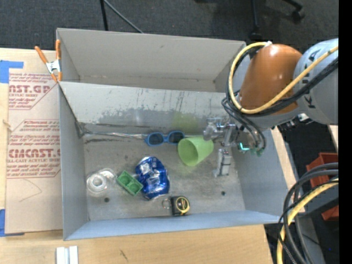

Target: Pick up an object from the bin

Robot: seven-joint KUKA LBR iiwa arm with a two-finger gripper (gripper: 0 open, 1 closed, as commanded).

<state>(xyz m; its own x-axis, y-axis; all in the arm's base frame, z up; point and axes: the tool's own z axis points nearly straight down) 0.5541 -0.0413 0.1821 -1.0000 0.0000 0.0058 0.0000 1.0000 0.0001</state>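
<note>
My gripper hangs low over the right part of the bin floor, just to the right of a light green plastic cup that lies on its side with its mouth facing left and down. The cup is beside the gripper, not in it. A pair of blue sunglasses lies left of the cup near the back wall.
Toward the front left lie a crumpled blue and white bag, a small green block and a clear tape roll. A small black and yellow tape measure sits near the front wall.
</note>
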